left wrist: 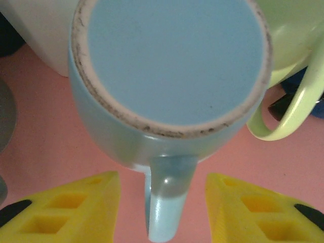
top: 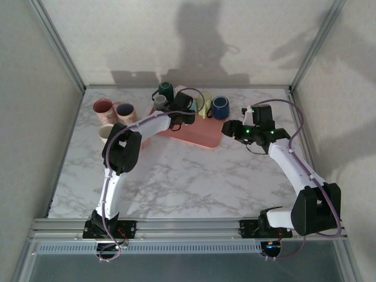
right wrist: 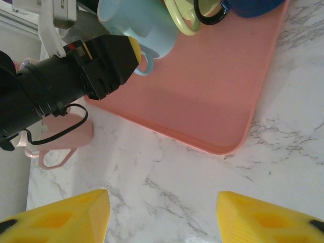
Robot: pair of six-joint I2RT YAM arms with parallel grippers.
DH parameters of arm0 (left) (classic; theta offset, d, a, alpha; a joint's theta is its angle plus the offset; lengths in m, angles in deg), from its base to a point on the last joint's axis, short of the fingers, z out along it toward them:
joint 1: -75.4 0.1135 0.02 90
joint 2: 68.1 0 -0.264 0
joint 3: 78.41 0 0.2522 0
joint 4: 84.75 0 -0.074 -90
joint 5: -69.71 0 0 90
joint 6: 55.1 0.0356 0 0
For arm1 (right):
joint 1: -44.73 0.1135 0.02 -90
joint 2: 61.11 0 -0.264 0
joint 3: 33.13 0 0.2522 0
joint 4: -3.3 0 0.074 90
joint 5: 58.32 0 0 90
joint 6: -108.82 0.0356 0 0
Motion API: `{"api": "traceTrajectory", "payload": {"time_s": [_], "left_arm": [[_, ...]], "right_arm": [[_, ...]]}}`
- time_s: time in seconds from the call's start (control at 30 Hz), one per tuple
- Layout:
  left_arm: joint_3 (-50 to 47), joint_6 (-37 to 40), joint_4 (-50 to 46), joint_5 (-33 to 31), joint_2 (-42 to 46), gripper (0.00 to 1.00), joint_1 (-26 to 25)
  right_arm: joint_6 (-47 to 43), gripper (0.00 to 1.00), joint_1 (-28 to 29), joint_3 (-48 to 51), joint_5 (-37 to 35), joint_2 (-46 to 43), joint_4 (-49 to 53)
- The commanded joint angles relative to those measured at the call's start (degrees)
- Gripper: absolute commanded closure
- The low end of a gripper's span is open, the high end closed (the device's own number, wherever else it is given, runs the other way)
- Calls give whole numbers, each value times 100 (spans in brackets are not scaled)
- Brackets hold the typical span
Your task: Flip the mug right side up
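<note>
Top external view: the left gripper (top: pixel 187 114) is out over the pink tray (top: pixel 202 140) at the back of the table, among the mugs standing there. The right gripper (top: pixel 234 129) hangs just off the tray's right end. The left arm is much the nearer to the task's mug, which is hidden under that gripper here.

Left wrist view: the light blue mug (left wrist: pixel 172 61) stands upside down on the tray, its flat base facing the camera. Its handle (left wrist: pixel 164 202) points straight back between the two yellow fingers (left wrist: pixel 76 212). The fingers stand apart, one on each side of the handle, with bare tray visible in both gaps, so nothing is gripped. A yellow-green mug (left wrist: pixel 293 50) sits just beyond the right finger, touching or nearly touching the blue one.

Right wrist view: the right gripper's fingers (right wrist: pixel 66 217) are spread wide over bare marble and hold nothing. The tray edge lies ahead of them, and the blue mug (right wrist: pixel 142 23) is well beyond, at the left gripper's tip.

The handle is probably what the left fingers should pinch.
</note>
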Motion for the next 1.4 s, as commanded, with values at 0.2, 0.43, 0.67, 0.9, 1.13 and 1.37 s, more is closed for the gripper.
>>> {"api": "traceTrajectory", "payload": {"time_s": [0.2,0.43,0.67,0.9,1.13,1.37], "left_arm": [[459,83,-348,-161,-277,66,-23],[527,195,-408,-273,-274,83,-69],[432,239,-437,-326,-104,97,-113],[298,224,-455,-344,154,100,-142],[192,21,-601,-155,545,100,-173],[-198,-356,-664,264,1263,100,-173]], "right_arm": [[5,42,-97,98,156,-151,-105],[-10,41,-110,81,155,-200,-63],[10,41,-115,124,152,-246,-53],[54,42,-116,177,194,-276,-115],[121,42,-123,227,297,-339,-183],[528,42,-116,435,771,-434,-556]]}}
